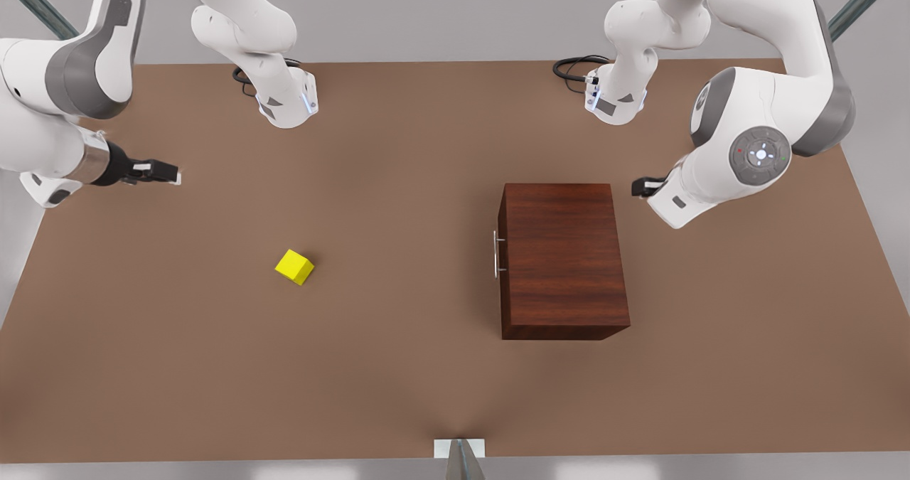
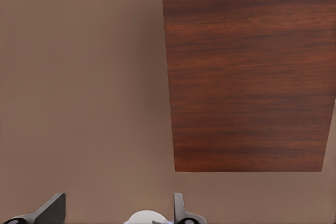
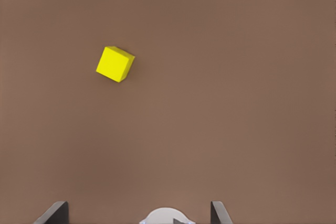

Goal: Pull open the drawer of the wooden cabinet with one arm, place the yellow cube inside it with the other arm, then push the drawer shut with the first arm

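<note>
The wooden cabinet [image 1: 561, 252] stands on the table toward the front view's right, seen from above. Its drawer sits flush in the side facing the front view's left, with the silver bar handle [image 1: 495, 254] sticking out. The yellow cube [image 1: 294, 267] lies on the table to the front view's left of the cabinet. My left gripper [image 1: 643, 186] hovers by the cabinet's far right corner, open and empty; its wrist view looks down on the cabinet top [image 2: 247, 72]. My right gripper [image 1: 160, 172] hangs open and empty at the front view's far left, with the cube [image 3: 115, 64] some way ahead of it.
The brown table [image 1: 398, 366] stretches wide around both objects. Two arm bases [image 1: 288, 103] [image 1: 615, 99] with black cables stand along the far edge. A small white bracket [image 1: 459, 449] sits at the near edge.
</note>
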`<action>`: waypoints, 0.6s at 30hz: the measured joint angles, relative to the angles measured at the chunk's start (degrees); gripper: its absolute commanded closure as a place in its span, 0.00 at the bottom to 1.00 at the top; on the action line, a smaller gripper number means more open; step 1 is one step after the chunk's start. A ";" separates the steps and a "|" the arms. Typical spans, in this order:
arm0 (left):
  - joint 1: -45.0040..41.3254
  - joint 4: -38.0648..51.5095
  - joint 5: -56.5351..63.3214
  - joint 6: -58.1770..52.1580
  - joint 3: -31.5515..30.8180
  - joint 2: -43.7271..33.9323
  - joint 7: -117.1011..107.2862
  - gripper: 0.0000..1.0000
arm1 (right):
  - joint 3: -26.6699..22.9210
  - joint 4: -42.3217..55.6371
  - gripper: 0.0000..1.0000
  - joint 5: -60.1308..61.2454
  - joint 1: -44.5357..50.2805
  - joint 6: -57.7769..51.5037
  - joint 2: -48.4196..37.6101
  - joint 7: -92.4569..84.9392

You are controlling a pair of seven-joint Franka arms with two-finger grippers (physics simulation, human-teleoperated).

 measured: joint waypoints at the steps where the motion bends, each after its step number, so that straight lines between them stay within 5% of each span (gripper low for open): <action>1: 0.00 -0.02 -0.07 0.68 -0.01 0.01 -0.14 0.00 | -0.06 0.01 0.00 -0.01 -0.19 0.66 0.00 -0.12; 5: -12.46 0.58 1.74 2.90 -0.45 4.80 -1.01 0.00 | 0.01 0.04 0.00 -0.03 -0.60 2.44 0.00 -0.47; 10: -28.60 11.54 9.48 5.33 -0.70 19.28 -6.25 0.06 | 0.02 0.00 0.00 -0.03 0.30 3.50 0.00 -0.91; 18: -34.36 20.93 16.42 12.35 -0.35 30.96 -17.54 0.10 | -0.09 0.04 0.00 -0.03 3.01 4.03 0.09 -1.41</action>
